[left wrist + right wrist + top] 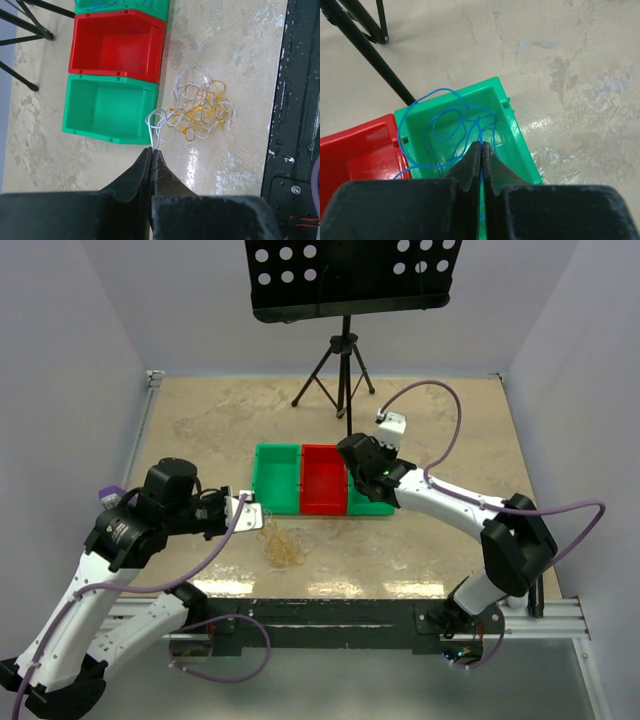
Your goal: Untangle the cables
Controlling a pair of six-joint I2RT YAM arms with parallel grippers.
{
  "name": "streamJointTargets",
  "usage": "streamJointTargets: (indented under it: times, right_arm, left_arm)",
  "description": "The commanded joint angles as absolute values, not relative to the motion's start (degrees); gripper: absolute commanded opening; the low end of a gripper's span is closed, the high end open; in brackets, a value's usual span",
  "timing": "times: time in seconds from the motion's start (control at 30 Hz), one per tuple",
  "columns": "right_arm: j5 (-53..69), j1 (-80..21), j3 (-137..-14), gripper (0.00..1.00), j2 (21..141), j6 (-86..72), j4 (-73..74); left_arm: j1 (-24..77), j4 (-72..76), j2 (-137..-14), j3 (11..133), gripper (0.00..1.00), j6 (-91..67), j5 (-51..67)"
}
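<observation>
We hold one cable in each arm.
Our left fingers point(142, 167) are closed on a white cable point(154, 124) leading from the yellow-and-white tangle point(200, 107) on the worktop point(225, 50); our right fingers point(470, 165) grip a blue cable point(435, 125) in the right green bin point(512, 125).

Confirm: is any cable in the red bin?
No, the red bin is bare inside; the tangled cables lie on the table beside it.
</observation>
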State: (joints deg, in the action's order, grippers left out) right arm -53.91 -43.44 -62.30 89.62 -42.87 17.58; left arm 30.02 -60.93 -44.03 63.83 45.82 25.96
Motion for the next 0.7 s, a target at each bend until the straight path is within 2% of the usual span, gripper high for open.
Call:
streamJointTargets:
  times: [0.0, 0.2, 0.3, 0.43, 0.67]
  right_arm:
    - [-52.9, -43.1, -61.9, 0.00, 88.1, -50.7, 23.1]
    - [-48.5, -43.2, -52.0, 0.00, 68.2, -44.3, 12.4]
    - [-48.6, -43.2, -52.2, 0.00, 62.7, -43.2, 13.2]
    - [-48.0, -43.2, -54.3, 0.00, 64.2, -44.4, 18.1]
    - [-47.4, -43.1, -54.4, 0.00, 69.4, -44.3, 17.9]
  left_arm:
    - [29.8, -59.5, -44.1, 63.3, 0.00, 46.3, 26.9]
    - [29.8, -59.0, -44.1, 61.7, 0.00, 46.5, 26.0]
    - [29.9, -58.8, -44.2, 61.3, 0.00, 46.5, 25.8]
    - [29.9, -58.3, -44.1, 61.0, 0.00, 46.1, 25.6]
    - [29.9, -58.4, -43.9, 61.0, 0.00, 46.0, 25.0]
